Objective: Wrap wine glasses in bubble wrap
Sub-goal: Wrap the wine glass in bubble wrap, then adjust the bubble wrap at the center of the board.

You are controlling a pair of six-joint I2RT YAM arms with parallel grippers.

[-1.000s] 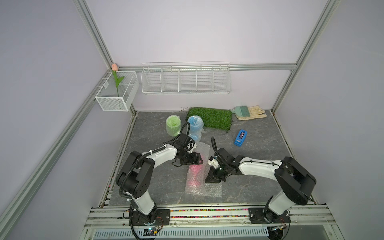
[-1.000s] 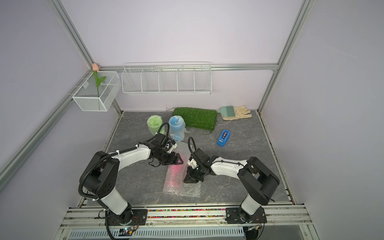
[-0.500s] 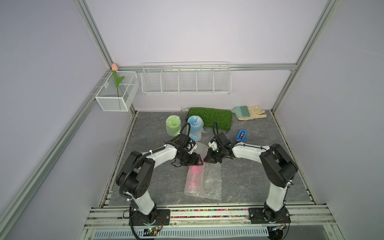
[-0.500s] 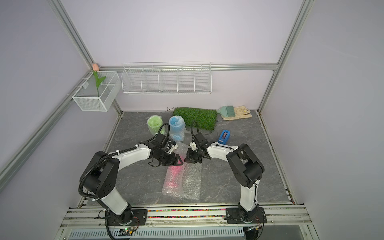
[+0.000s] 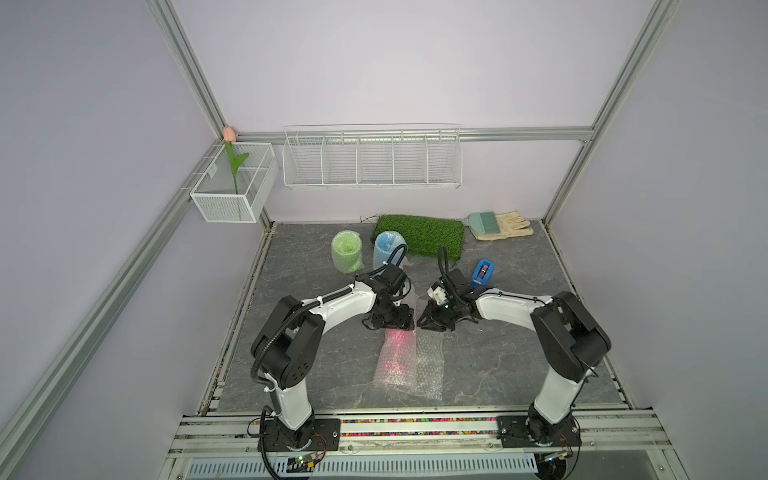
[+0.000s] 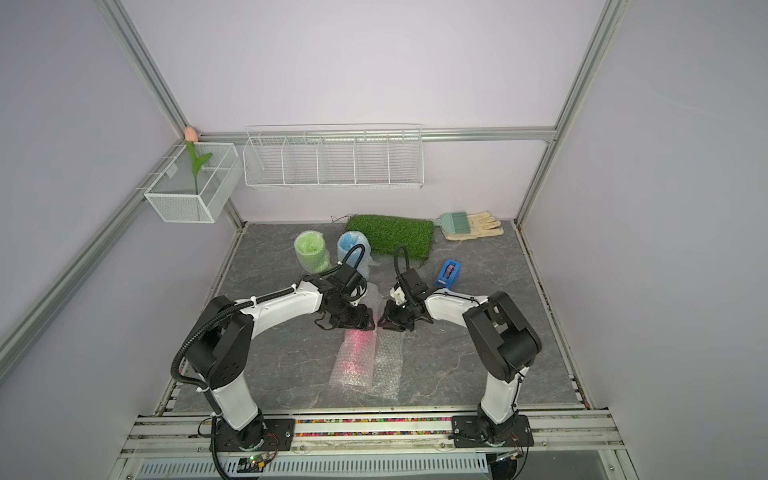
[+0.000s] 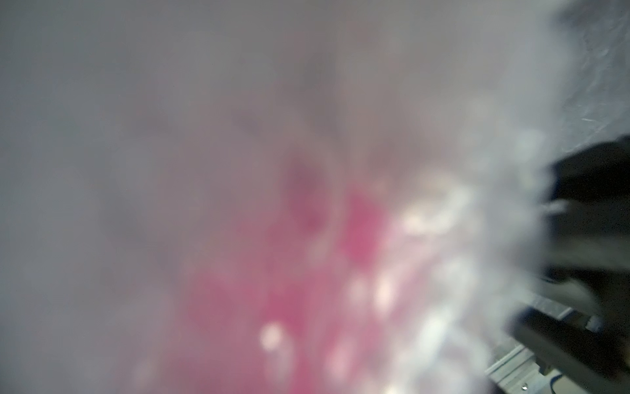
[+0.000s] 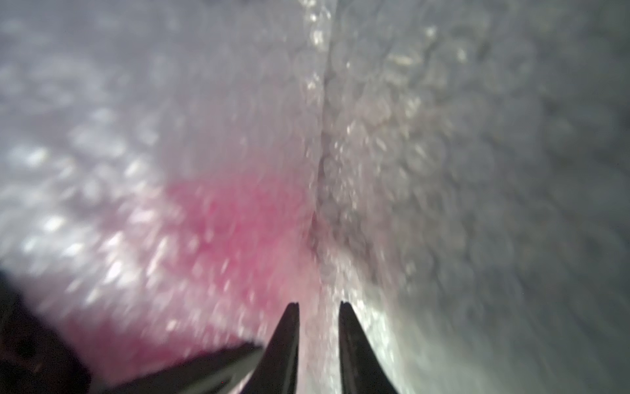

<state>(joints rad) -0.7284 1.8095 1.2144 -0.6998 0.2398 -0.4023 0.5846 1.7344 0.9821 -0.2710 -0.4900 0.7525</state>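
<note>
Lying mid-table, the pink wine glass [image 5: 397,349] is half rolled in bubble wrap [image 5: 430,365], flap flat alongside. The right gripper [image 5: 429,326] has shifted to the flap's far end, jaws just parted, so regrasping seems next; the left gripper [image 5: 394,325], at the roll, hides its grip.

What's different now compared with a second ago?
The right gripper left the right side of the bubble wrap and moved back to its far end, facing the left gripper. The left gripper, pink glass inside, shifted slightly right; green glass and blue glass stayed put.
</note>
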